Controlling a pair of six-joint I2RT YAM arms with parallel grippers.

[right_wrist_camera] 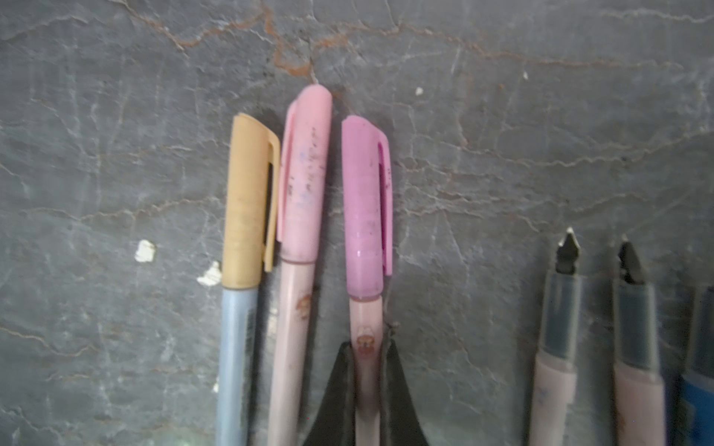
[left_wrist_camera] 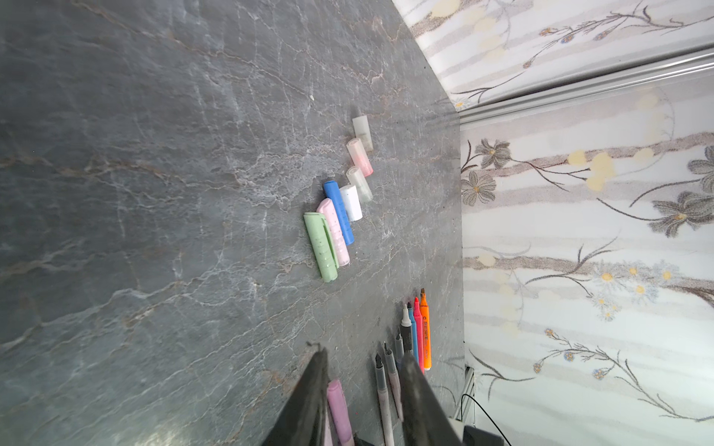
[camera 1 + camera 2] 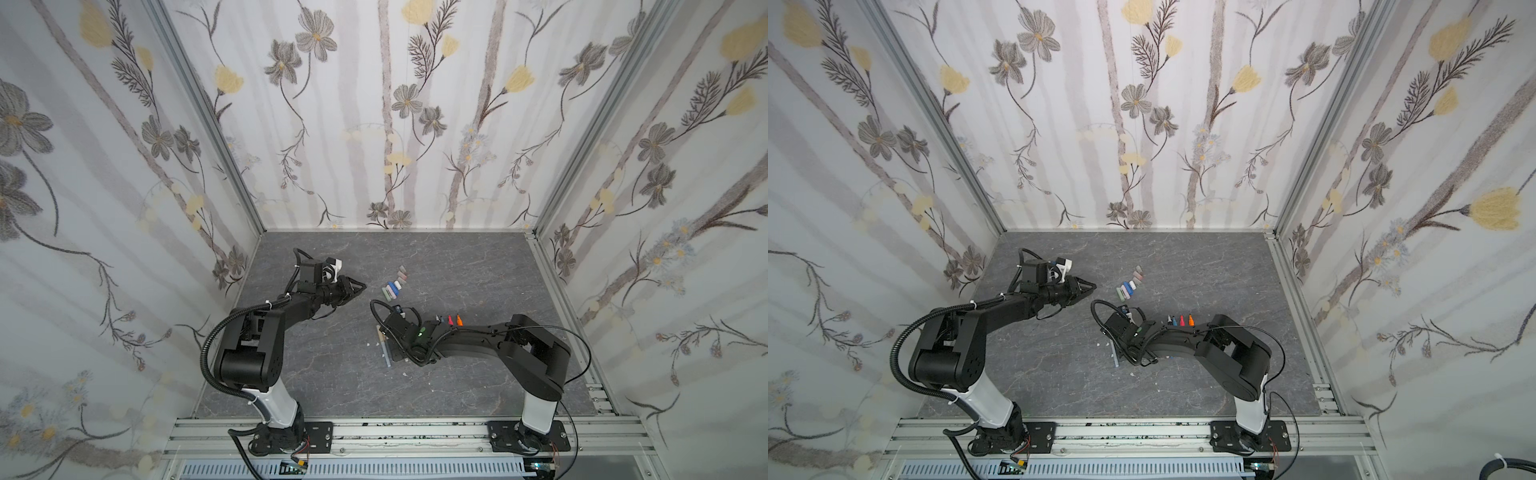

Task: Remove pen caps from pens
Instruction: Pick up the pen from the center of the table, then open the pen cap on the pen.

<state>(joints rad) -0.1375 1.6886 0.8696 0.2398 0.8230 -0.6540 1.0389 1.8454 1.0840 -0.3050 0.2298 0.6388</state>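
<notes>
- Seven loose plastic pen caps [image 3: 391,286] were counted in a slanting row on the dark grey stone-patterned tabletop [image 2: 154,193]: a green cap [image 2: 321,247], a pale pink cap [image 2: 335,231], a blue cap [image 2: 340,212], a white cap [image 2: 351,202] and three translucent caps [image 2: 359,156], each touching or just beside the next.
- Three slim capped pens [image 1: 301,309] were seen side by side: a tan cap [image 1: 247,200] on a pale blue barrel, and a pink cap [image 1: 305,173] and a lilac cap [image 1: 365,208] on pale pink barrels.
- The right gripper [image 1: 367,347] was clenched on the barrel of the lilac-capped pen [image 1: 366,312], just below its cap.
- The left gripper [image 2: 362,357] was held near the cap row, its fingers [image 2: 309,394] parted and nothing grasped.
- Four thick uncapped markers [image 2: 425,336] (black-and-white, blue, red-pink, orange) and two thin uncapped pens [image 1: 558,309] with dark nibs were counted beside the capped ones.
- A further grey tip [image 2: 399,341] was partly hidden behind a left finger; its kind could not be told.
- In both top views most pens and the right gripper were covered by the right arm [image 3: 478,336]; the four marker tips and the pale blue barrel were visible.
- The capped pens' barrels were cut off by the wrist views' edges.
</notes>
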